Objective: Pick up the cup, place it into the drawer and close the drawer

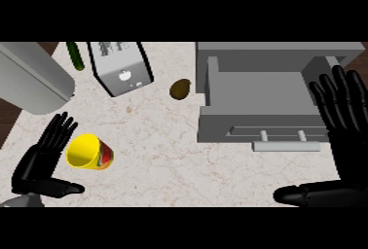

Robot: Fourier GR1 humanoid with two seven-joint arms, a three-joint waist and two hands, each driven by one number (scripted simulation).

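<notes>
A yellow cup (89,152) with a red and green side stands upright on the marble counter at the lower left, its mouth facing up. My left hand (42,160) stands open just left of the cup, fingers straight and close to its rim, thumb (63,187) pointing right below it. The grey drawer (253,92) at the upper right is pulled open, its handle (285,145) at the front. My right hand (342,126) is open at the right edge, fingers up beside the drawer's right side, thumb (302,194) sticking out to the left.
A grey cylinder (32,78) lies at the upper left. Beside it are a green cucumber (75,56), a boxed carton (120,68) and a brown kiwi (180,88) near the drawer's left wall. Bare marble counter (179,160) stretches between the hands.
</notes>
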